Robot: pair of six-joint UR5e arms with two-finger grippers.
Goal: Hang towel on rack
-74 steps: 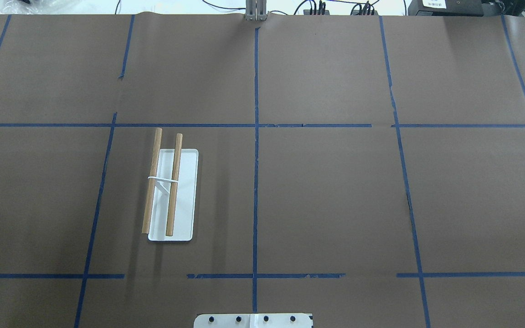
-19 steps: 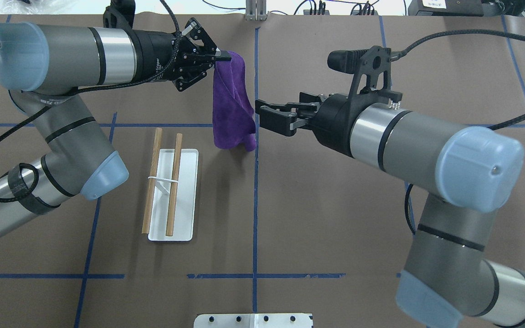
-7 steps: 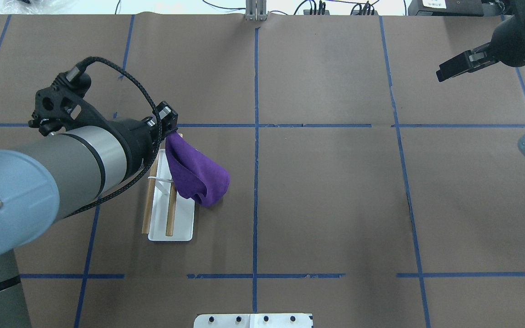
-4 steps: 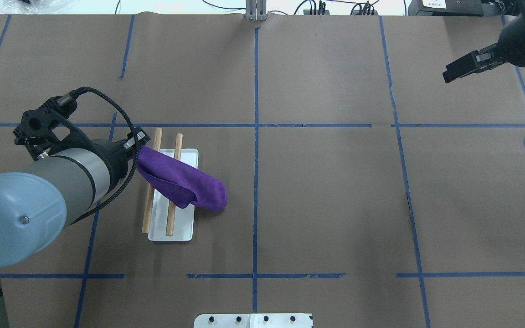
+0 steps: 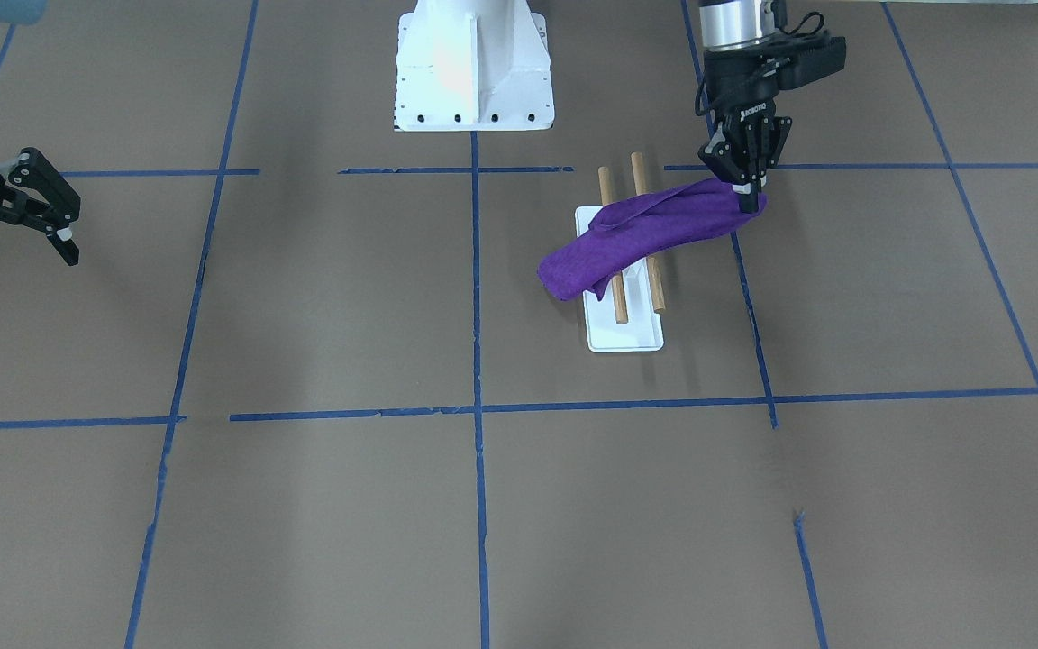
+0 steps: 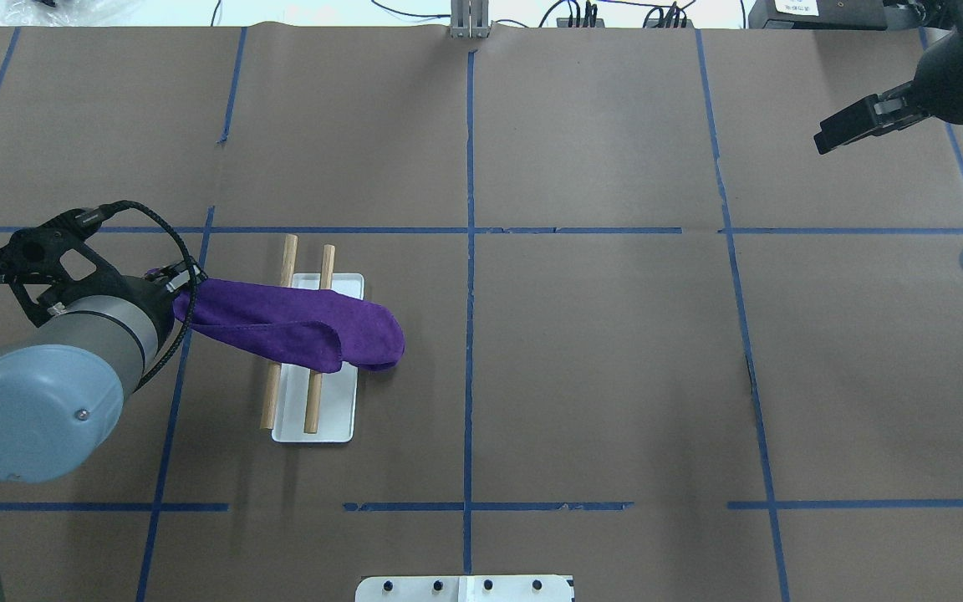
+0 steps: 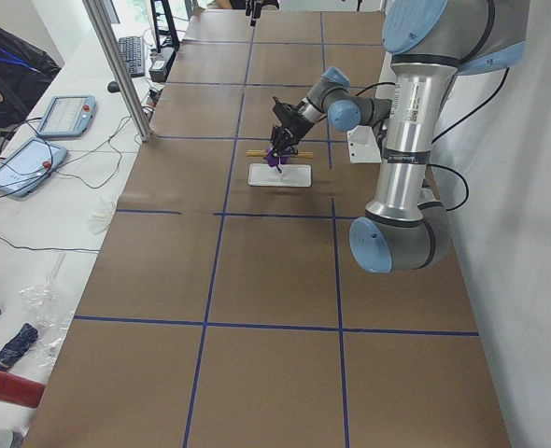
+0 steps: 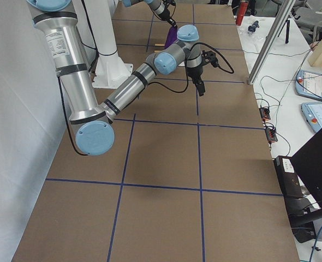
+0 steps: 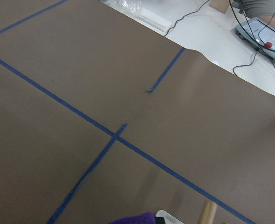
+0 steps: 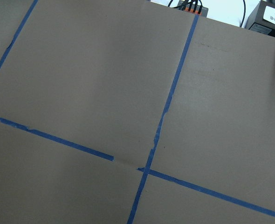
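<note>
You will find the left arm reaching low beside the rack [image 5: 627,338], its end effector [image 5: 747,191] pointing down, clamped on one end of the purple towel [image 5: 654,230]. The towel drapes across both wooden rods [image 5: 636,168], its free end hanging past the base. The right end effector [image 5: 14,270] hovers over the counter [image 5: 303,315], well apart, fingers spread.

blocked: rack [image 6: 335,414] rods under towel [image 6: 298,322] | left gripper [image 5: 744,187] at rack's left | passage: table [image 6: 615,359] beyond towel's free end
</note>
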